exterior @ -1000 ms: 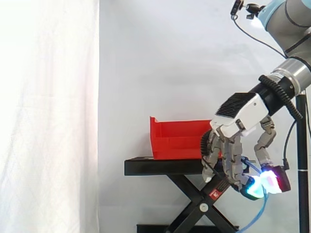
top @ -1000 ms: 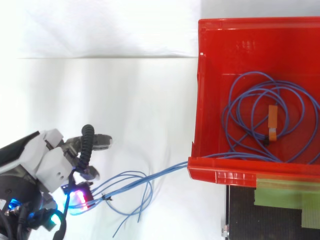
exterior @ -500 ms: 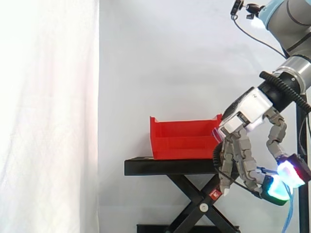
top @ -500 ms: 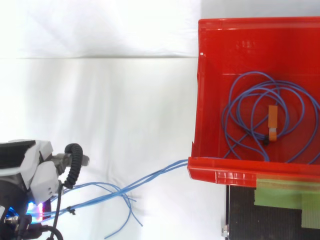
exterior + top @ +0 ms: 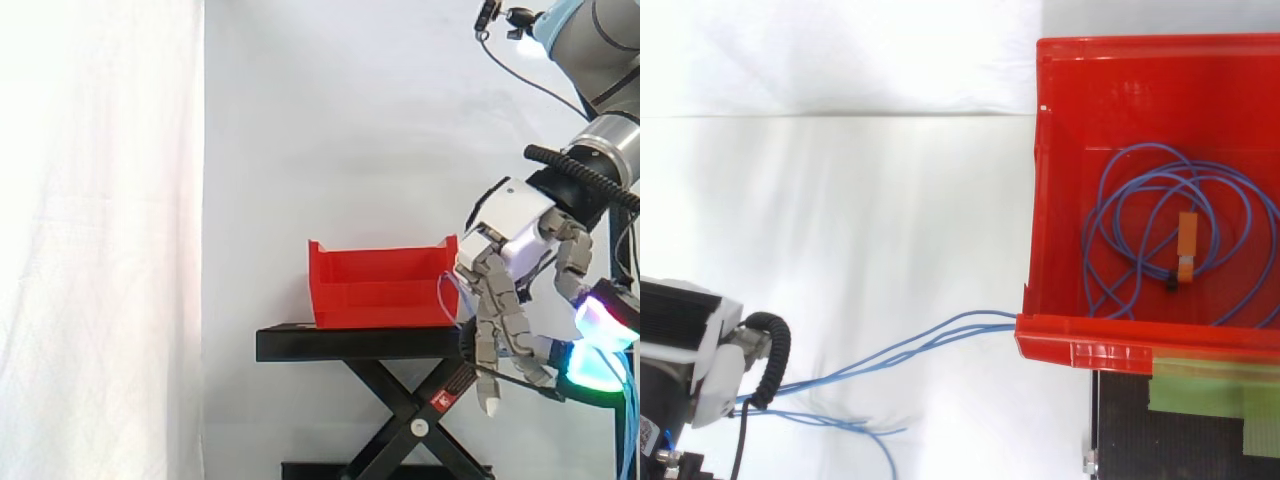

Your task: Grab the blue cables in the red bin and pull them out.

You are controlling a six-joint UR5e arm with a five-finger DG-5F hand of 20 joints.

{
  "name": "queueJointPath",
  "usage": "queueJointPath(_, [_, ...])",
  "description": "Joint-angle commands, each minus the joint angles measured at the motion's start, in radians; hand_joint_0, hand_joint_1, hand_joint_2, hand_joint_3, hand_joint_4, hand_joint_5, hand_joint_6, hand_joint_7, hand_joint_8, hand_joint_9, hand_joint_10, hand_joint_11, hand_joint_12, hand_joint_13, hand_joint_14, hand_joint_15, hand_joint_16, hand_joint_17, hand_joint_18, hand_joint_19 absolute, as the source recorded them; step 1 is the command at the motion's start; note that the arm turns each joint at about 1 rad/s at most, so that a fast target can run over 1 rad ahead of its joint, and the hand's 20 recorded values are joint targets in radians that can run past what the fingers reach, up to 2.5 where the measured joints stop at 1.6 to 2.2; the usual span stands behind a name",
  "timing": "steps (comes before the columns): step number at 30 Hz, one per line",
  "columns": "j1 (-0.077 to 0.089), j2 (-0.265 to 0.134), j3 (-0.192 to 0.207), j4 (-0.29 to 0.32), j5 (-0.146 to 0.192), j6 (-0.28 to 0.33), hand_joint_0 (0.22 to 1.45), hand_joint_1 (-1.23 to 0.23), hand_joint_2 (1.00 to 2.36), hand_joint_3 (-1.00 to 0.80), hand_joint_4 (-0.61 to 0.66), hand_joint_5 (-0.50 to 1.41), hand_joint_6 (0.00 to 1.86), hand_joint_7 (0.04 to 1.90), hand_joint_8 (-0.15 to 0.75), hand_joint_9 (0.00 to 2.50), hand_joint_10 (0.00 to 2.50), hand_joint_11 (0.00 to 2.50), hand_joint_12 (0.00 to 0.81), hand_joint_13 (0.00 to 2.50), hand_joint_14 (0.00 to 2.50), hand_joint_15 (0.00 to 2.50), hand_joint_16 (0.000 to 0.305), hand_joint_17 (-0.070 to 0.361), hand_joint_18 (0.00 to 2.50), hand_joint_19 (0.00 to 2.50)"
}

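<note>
The robot hand (image 5: 518,250) curls its fingers and thumb around blue cables (image 5: 910,345), its glowing tips pinched together. From the hand the cables stretch away over the front rim of a red bin (image 5: 1080,350), where their coil lies inside. The bin sits on a black stand (image 5: 350,343).

I work in a robot lab, not a home: a white curtain (image 5: 100,240) closes off the back, a red bin (image 5: 375,285) sits on a black scissor stand (image 5: 350,345), and what may be a small camera (image 5: 488,14) is clamped by my arm (image 5: 605,45).
</note>
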Motion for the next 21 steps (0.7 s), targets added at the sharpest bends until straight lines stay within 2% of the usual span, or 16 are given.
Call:
queueJointPath(1, [0.001, 0.001, 0.000, 0.000, 0.003, 0.559, 0.78, -0.82, 1.00, -1.00, 0.02, 1.23, 0.03, 1.07, 0.267, 1.10, 0.02, 0.37, 0.341, 0.65, 0.01, 0.15, 0.046, 0.104, 0.62, 0.24])
queueJointPath(10, [0.007, 0.001, -0.001, -0.007, 0.009, 0.669, 0.78, -0.82, 1.00, -1.00, 0.03, 1.23, 0.01, 1.07, 0.267, 1.12, 0.01, 0.37, 0.340, 0.66, 0.01, 0.14, 0.046, 0.104, 0.62, 0.25])
queueJointPath(12, [0.008, 0.001, 0.000, -0.030, 0.008, 0.711, 0.78, -0.82, 1.00, -1.00, 0.03, 1.23, 0.01, 1.08, 0.266, 1.12, 0.01, 0.37, 0.338, 0.66, 0.01, 0.15, 0.046, 0.104, 0.62, 0.25])
queueJointPath(17, [0.010, 0.001, -0.001, -0.046, 0.008, 0.747, 0.78, -0.82, 1.00, -1.00, 0.02, 1.23, 0.01, 1.07, 0.265, 1.12, 0.01, 0.36, 0.337, 0.66, 0.01, 0.14, 0.046, 0.104, 0.62, 0.25])
queueJointPath(21, [0.008, -0.001, 0.000, -0.049, 0.005, 0.750, 0.78, -0.82, 1.00, -1.00, 0.03, 1.23, 0.01, 1.07, 0.267, 1.16, 0.02, 0.40, 0.334, 0.71, 0.01, 0.19, 0.046, 0.104, 0.63, 0.26])
